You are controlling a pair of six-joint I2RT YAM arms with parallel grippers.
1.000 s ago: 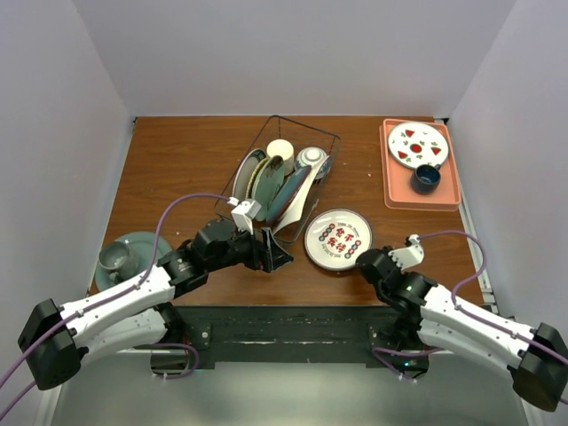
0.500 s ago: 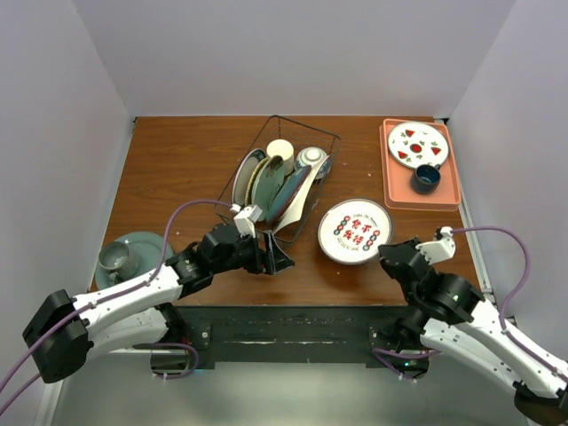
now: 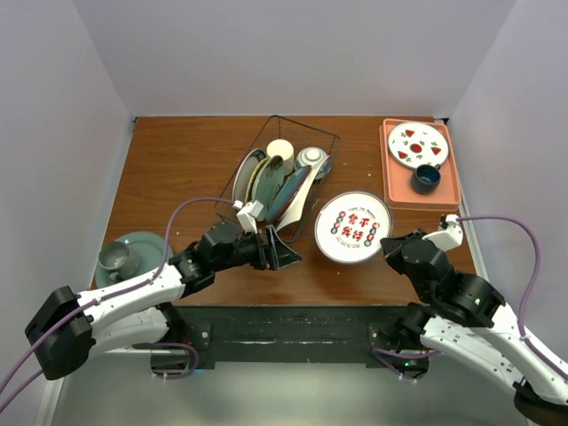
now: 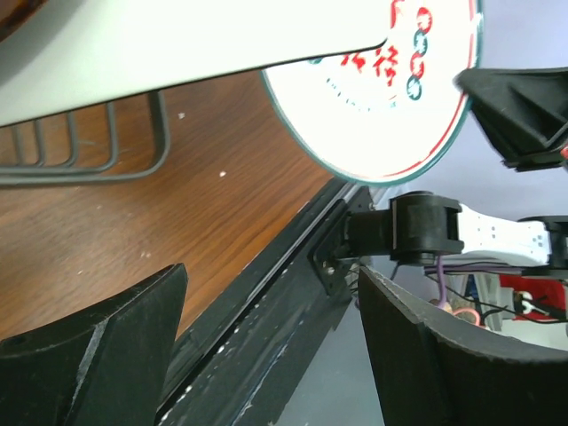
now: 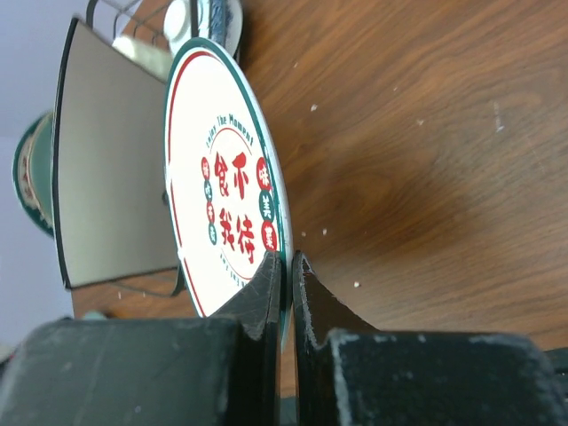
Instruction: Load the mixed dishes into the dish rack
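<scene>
The dish rack point(image 3: 306, 126) stands mid-table and holds the cream mug point(image 3: 280, 150), the small patterned bowl point(image 3: 311, 158), a pale green plate point(image 3: 248, 174), the teal-blue plate point(image 3: 286, 188) and the white square plate point(image 3: 300, 191), the plates on edge. My right gripper point(image 3: 387, 241) is shut on the rim of the white plate with dark patterned rim point(image 3: 353, 227) and holds it tilted just right of the rack. In the right wrist view both jaws of the right gripper point(image 5: 287, 262) pinch this plate point(image 5: 222, 177). My left gripper point(image 3: 282, 253) is open and empty at the rack's near corner.
An orange tray point(image 3: 395, 197) at the back right holds a white plate with red marks point(image 3: 417, 145) and a dark blue cup point(image 3: 426, 177). A grey-green plate with a small grey cup point(image 3: 118, 257) sits at the near left. The table's near edge point(image 4: 266, 266) runs under my left gripper.
My right gripper has lifted the patterned-rim plate off the table and tilted it up. My left gripper has shifted slightly right beside the rack.
</scene>
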